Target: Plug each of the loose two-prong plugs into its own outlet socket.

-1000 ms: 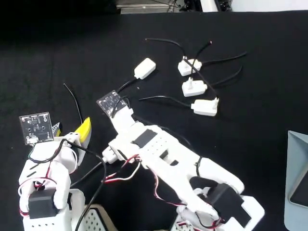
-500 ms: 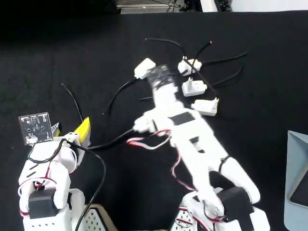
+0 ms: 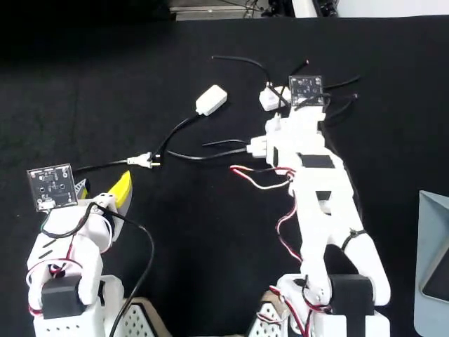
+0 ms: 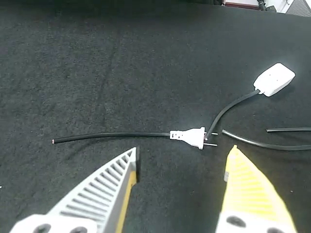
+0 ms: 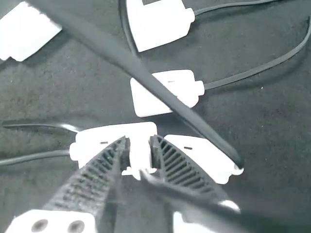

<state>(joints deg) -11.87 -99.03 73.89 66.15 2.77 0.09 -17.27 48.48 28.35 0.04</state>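
Observation:
A loose two-prong plug (image 3: 147,160) (image 4: 192,137) with a black cord lies on the black cloth, just ahead of my open left gripper (image 4: 183,149) (image 3: 103,188), which holds nothing. One white socket (image 3: 210,100) (image 4: 274,78) with its own cord lies beyond it. My right arm stretches over the cluster of white sockets (image 3: 273,97). In the right wrist view my right gripper (image 5: 138,141) hangs over a white socket (image 5: 97,141), fingers only a narrow gap apart. I cannot tell whether they touch it. Another socket (image 5: 165,92) lies just past, under a black cord (image 5: 146,77).
A grey-blue container (image 3: 433,260) stands at the right edge. Black cords (image 3: 330,88) fan out around the socket cluster. The right arm's red and white wires (image 3: 259,179) hang beside it. The cloth's far edge (image 3: 210,17) runs along the back.
The right arm swung from left of centre across to the socket cluster on the right. The loose plug and its cord now lie flat ahead of the left gripper. The left arm stayed still.

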